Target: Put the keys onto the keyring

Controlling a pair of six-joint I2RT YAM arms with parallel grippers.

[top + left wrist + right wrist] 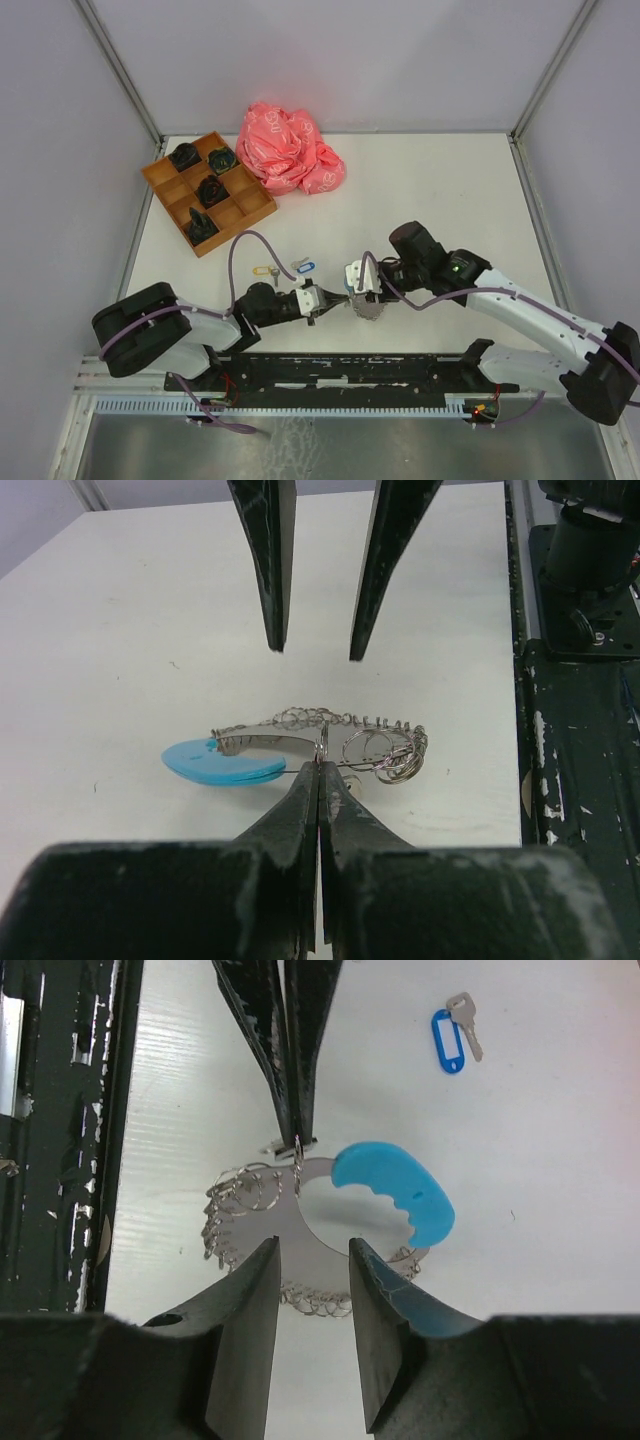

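The keyring [369,306] is held up above the white table: a silver loop edged with small wire rings, with a light blue curved segment [215,764]. It also shows in the right wrist view [300,1222]. My left gripper [320,768] is shut, its tips pinching a small ring on the keyring's near rim. My right gripper [309,1252] is open and empty, its fingertips hovering over the keyring's opposite rim. A blue-tagged key [451,1038] and a yellow-tagged key [263,270] lie loose on the table to the left. Other keys are not in view.
A wooden compartment tray [160,176] with dark objects stands at the back left. A crumpled pink bag [288,148] lies behind the middle. A black rail [350,372] runs along the near table edge.
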